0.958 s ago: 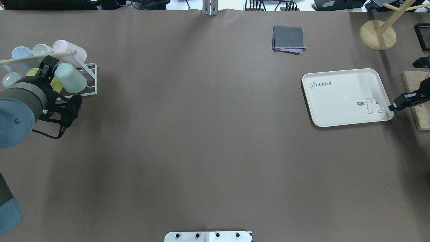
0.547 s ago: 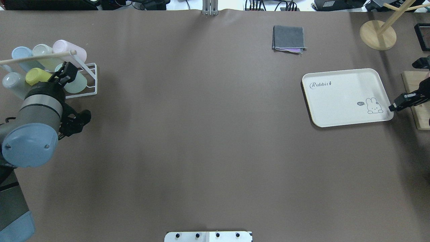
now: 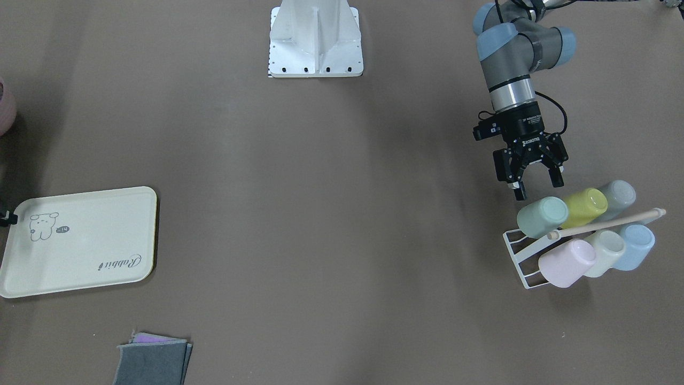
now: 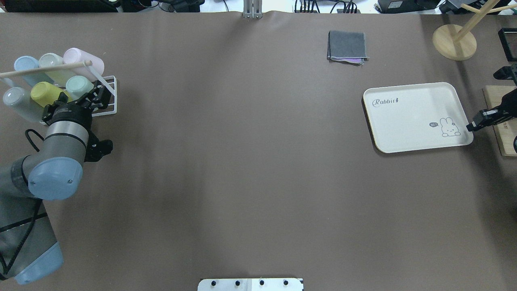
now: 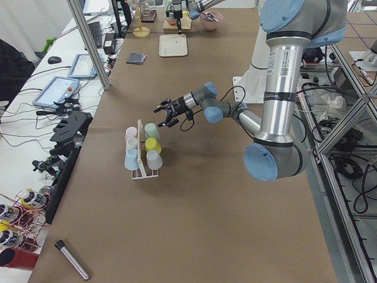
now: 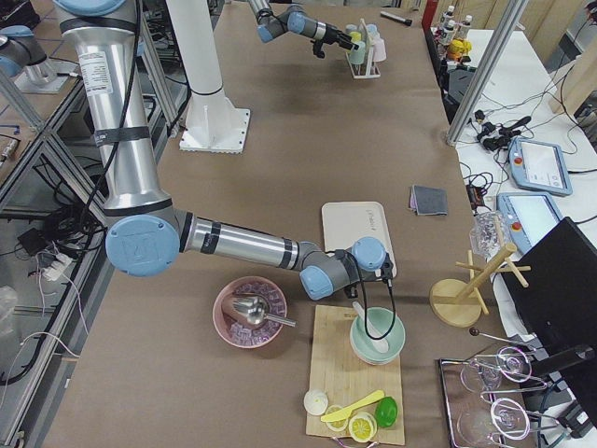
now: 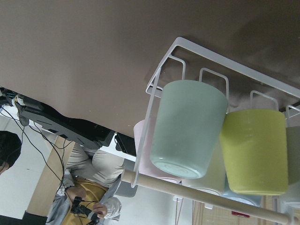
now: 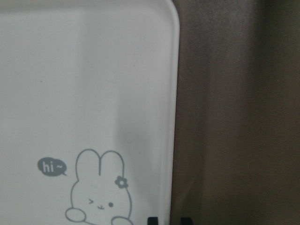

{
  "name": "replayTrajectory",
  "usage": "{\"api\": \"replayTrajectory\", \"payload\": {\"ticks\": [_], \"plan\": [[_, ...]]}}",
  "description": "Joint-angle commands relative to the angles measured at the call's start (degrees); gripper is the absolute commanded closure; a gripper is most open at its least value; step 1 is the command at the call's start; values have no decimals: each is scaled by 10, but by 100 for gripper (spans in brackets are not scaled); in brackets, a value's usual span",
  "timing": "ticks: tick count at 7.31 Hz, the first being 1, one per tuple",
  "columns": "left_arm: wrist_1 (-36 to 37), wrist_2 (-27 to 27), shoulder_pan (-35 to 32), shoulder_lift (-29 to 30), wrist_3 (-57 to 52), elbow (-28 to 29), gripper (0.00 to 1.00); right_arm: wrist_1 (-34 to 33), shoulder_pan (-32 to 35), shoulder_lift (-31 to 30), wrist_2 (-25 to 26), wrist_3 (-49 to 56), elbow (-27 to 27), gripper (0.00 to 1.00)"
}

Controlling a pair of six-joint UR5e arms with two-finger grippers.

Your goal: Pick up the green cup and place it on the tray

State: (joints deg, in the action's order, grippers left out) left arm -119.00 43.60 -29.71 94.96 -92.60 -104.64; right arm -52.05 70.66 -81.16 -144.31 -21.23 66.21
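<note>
Swung round since before, the left gripper (image 3: pixel 537 186) is held, jaws wide, just beside the green cup (image 3: pixel 542 216), which is kept in the white rack (image 3: pixel 515 243), well apart from the tray (image 3: pixel 80 267). The right gripper's (image 4: pixel 470 128) jaws are part open.

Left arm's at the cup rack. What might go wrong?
1. The open left end effector hangs by the green cup, with the yellow-green cup right beside it: a finger may clip that neighbour.
2. The wooden rod runs close by the cup; pulling out could snag it or drag the wire rack.
</note>
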Motion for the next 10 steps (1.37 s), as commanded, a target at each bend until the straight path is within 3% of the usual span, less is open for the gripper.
{"api": "replayTrajectory", "payload": {"ticks": [1, 7, 10], "plan": [[-18, -3, -1, -7, -11, 12, 1, 0, 0, 0, 1, 1, 0, 71], [-18, -6, 3, 13, -7, 77, 1, -1, -3, 0, 1, 0, -7, 73], [-19, -6, 3, 30, -7, 102, 1, 0, -5, 3, 1, 0, -7, 83]]}}
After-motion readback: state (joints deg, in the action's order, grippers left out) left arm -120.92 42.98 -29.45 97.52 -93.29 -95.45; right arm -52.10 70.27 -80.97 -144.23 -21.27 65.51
